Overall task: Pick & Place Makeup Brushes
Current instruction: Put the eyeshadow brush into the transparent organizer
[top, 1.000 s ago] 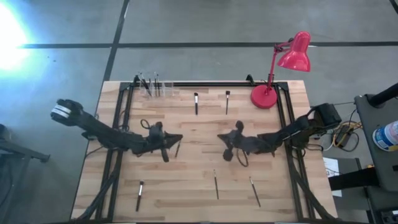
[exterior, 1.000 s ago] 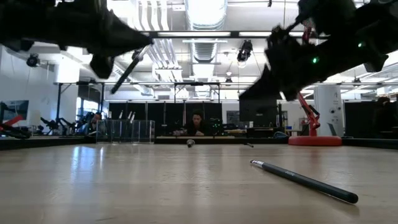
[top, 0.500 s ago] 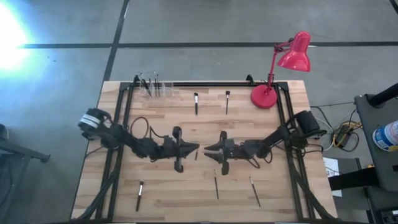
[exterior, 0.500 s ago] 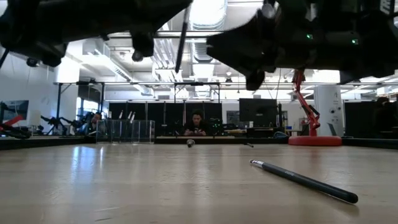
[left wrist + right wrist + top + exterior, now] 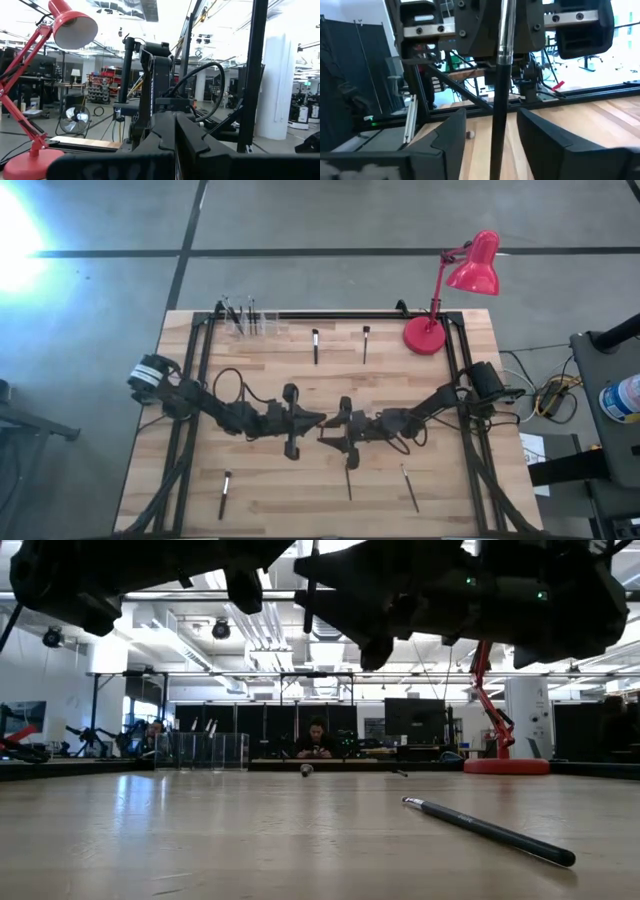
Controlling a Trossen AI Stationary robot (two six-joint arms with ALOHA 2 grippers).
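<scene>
Both arms reach inward above mid-table, the left gripper [image 5: 312, 421] and the right gripper [image 5: 330, 431] tip to tip, the right's fingers [image 5: 451, 131] spread apart.

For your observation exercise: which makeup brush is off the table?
The brush held upright by the left pincer, between the right pincer's open fingers; the others lie flat or stand in the clear holder.
</scene>
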